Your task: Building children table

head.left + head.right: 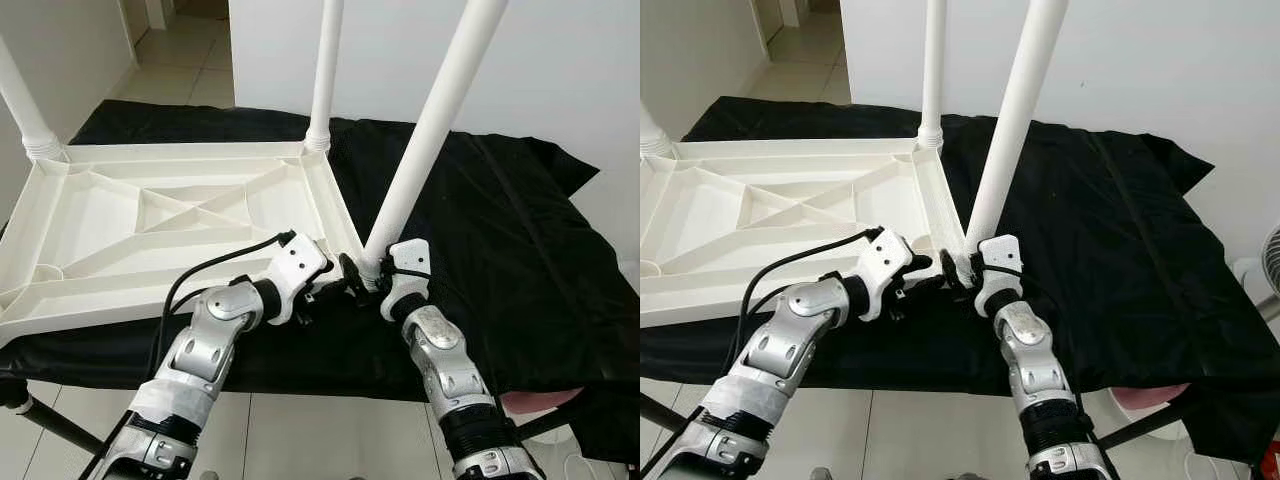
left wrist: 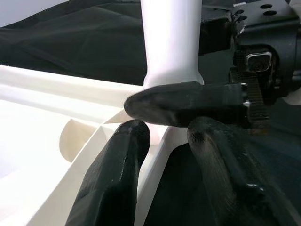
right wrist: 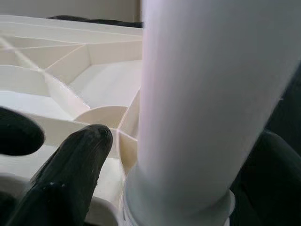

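Note:
The white plastic tabletop (image 1: 150,215) lies upside down on a black cloth. One leg stands at its far left corner (image 1: 22,105) and another at its far right corner (image 1: 326,70). A third leg (image 1: 430,120) leans to the right from the near right corner. My right gripper (image 1: 368,275) is open around this leg's base, with one finger (image 3: 70,174) beside the leg (image 3: 202,108). My left gripper (image 1: 335,287) is open at the same corner, its fingers (image 2: 117,179) on either side of the tabletop's rim (image 2: 162,150), just under the right gripper's finger (image 2: 183,103).
The black cloth (image 1: 500,250) covers a low stand and hangs over its front edge. A white wall (image 1: 560,60) rises right behind it. Tiled floor (image 1: 190,60) shows at the far left and below the front edge. A pink thing (image 1: 540,405) peeks out at the lower right.

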Tool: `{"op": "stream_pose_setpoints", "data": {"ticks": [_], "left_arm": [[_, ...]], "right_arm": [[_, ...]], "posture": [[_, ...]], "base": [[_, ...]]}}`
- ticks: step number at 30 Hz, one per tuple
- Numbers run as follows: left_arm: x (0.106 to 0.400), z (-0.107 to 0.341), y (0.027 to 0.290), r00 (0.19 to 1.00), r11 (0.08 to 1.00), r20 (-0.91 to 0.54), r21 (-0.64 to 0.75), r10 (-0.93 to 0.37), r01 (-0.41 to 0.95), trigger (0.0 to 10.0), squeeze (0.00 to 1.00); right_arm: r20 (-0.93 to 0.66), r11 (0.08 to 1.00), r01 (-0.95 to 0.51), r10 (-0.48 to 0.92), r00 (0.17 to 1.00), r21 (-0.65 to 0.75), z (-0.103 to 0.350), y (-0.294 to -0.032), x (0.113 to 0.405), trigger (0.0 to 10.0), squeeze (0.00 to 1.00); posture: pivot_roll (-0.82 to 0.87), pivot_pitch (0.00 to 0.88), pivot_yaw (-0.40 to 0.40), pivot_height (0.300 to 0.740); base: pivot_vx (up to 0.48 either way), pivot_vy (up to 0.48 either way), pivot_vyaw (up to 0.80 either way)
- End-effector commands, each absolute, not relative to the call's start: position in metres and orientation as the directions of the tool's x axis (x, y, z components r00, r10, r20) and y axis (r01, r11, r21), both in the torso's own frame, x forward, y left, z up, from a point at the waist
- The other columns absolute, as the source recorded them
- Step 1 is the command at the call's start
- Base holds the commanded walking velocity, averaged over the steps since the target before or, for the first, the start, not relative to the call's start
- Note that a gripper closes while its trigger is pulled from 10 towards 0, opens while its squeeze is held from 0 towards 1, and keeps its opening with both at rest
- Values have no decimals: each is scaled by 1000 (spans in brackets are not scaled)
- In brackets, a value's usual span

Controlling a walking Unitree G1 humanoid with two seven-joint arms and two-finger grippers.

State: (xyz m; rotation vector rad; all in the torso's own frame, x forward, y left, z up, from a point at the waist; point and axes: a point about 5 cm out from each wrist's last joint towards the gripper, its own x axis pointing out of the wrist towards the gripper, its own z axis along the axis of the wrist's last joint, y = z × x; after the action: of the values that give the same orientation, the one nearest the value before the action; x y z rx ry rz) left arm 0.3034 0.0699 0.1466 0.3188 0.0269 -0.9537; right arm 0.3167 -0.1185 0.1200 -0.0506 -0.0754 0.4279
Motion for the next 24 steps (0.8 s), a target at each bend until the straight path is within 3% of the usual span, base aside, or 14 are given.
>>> {"op": "stream_pose_setpoints", "data": {"ticks": [1,15,16,18,19,24], "left_arm": [[306,147,73,648,601,-141,266,-749,753,10000,0],[301,145,72,626,578,-153,266,-765,772,10000,0],[300,144,72,617,570,-155,263,-771,778,10000,0],[297,144,71,605,558,-157,262,-780,787,10000,0],[295,144,70,593,547,-157,258,-789,796,10000,0],[287,143,68,556,512,-159,248,-816,822,10000,0]], "right_arm": [[52,894,-444,448,893,-64,120,-123,320,10000,0],[-17,765,-624,630,776,-163,118,-139,335,10000,0],[-25,751,-635,642,766,-181,118,-139,336,3922,0],[-32,738,-648,655,755,-187,119,-140,338,3412,0],[-35,730,-656,663,748,-192,119,-141,339,0,0],[-37,723,-663,670,742,-194,119,-144,340,0,0]], "posture": [[-10,0,-72,740],[-6,0,-72,740],[-3,0,-74,740],[-2,0,-75,740],[2,0,-80,740],[1,0,-84,740]], "base": [[0,0,0],[0,0,0],[0,0,0],[0,0,0],[0,0,0],[0,0,0]]}}
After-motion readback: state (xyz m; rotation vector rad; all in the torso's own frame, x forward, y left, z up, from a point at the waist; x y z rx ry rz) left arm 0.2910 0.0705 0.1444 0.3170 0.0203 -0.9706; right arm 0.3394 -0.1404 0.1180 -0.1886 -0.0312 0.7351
